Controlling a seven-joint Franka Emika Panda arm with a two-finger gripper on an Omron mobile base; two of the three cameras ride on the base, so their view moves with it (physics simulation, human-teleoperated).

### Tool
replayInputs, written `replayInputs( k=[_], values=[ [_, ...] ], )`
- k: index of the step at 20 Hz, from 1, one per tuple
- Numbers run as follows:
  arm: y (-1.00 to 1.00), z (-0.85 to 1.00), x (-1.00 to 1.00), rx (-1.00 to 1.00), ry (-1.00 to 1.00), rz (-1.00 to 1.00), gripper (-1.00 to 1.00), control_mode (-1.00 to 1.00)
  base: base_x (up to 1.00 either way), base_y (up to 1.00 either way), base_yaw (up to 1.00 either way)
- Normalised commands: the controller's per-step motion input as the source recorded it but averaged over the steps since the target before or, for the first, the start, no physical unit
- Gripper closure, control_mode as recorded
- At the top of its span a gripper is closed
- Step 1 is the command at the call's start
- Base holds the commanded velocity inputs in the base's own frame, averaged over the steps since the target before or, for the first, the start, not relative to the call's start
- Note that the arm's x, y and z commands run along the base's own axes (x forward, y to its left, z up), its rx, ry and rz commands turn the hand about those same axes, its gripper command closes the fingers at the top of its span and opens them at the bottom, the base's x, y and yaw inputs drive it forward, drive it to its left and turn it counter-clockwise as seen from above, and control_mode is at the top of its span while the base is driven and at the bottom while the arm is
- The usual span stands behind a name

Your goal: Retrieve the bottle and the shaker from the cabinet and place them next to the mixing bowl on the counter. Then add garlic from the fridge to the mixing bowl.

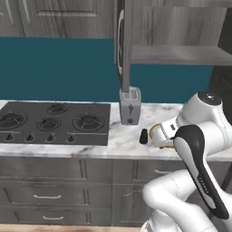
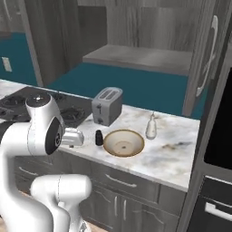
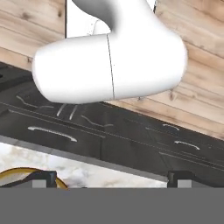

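Hand (image 3: 111,177) fingers spread wide apart, holding nothing, above mixing bowl (image 3: 26,175) rim on counter (image 3: 109,173)

Even soft light, faint shadows, slightly blurry

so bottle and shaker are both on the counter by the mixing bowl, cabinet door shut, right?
One thing is off: the cabinet door stands open, as the right base view shows. The bottle and shaker do stand on the counter beside the mixing bowl.
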Motion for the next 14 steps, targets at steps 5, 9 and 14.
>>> replayInputs(
  k=[5,9,14],
  values=[
    [0.00,0.00,0.00,0.00,0.00,0.00,-1.00,1.00,-0.48,0.00,0.33],
    [0.00,0.00,0.00,0.00,0.00,0.00,-1.00,1.00,-0.34,0.00,0.37],
    [0.00,0.00,0.00,0.00,0.00,0.00,-1.00,1.00,-0.17,0.00,0.39]
  ],
)
